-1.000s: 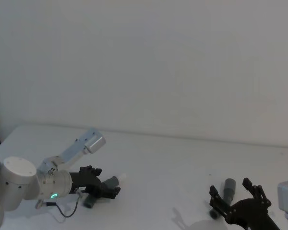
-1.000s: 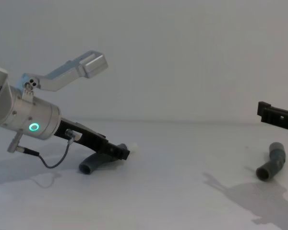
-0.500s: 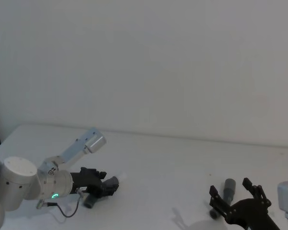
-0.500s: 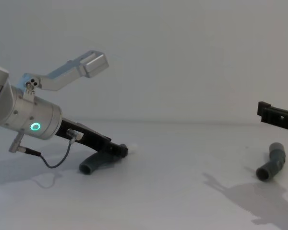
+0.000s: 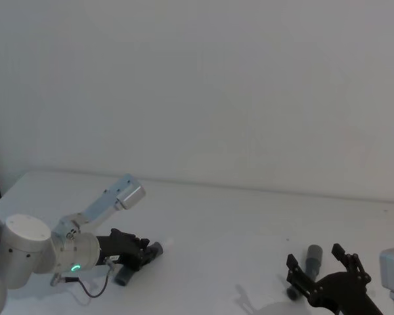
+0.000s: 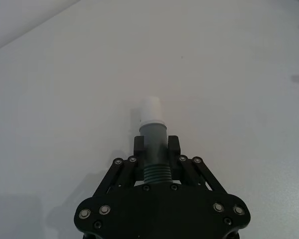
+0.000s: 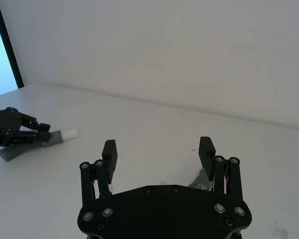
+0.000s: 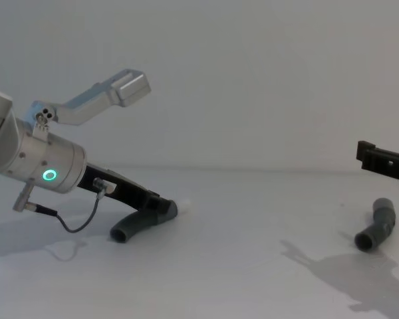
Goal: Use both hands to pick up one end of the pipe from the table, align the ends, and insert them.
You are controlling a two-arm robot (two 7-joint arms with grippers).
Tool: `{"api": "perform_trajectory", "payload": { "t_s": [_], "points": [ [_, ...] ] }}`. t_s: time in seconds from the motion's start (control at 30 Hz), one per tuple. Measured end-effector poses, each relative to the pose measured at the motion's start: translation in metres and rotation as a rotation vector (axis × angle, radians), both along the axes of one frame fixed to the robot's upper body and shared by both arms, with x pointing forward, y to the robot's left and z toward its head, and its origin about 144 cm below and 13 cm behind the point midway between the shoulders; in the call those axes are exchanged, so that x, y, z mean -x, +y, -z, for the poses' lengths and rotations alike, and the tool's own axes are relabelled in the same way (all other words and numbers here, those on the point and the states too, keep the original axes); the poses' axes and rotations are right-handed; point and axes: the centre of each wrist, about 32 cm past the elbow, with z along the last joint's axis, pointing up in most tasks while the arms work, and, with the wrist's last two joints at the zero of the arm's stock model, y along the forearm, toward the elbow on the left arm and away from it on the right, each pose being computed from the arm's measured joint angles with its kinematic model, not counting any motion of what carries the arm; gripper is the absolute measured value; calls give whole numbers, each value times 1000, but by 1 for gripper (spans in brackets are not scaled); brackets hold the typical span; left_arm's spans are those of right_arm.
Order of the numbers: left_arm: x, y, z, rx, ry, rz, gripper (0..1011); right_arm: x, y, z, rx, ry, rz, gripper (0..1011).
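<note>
Your left gripper [image 6: 154, 148] pinches the plug piece [image 6: 154, 133] just behind its white tip [image 6: 152, 109], low at the table's [image 8: 239, 266] left. Your right gripper [image 7: 158, 152] (fingers spread) hovers over the socket piece [image 8: 376, 228] at the right.

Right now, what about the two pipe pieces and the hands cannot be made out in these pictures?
The white-tipped pipe piece: left wrist view, bent rear hidden under the left hand.
The second pipe piece: right wrist view, nearly all behind the right hand.
Chest view: right edge cuts off most of the right hand.
</note>
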Motion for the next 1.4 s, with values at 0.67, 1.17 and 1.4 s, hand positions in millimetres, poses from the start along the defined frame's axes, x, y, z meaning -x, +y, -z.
{"api": "perform_trajectory", "payload": {
  "t_s": [0.67, 1.17, 1.4],
  "points": [
    [0, 0, 0, 2, 0, 1, 131, 0, 0, 0, 0, 0, 0, 1001],
    [0, 0, 0, 0, 1, -1, 243, 0, 0, 0, 0, 0, 0, 1001],
    [0, 0, 1, -2, 5, 0, 496, 0, 0, 0, 0, 0, 0, 1001]
  ]
}}
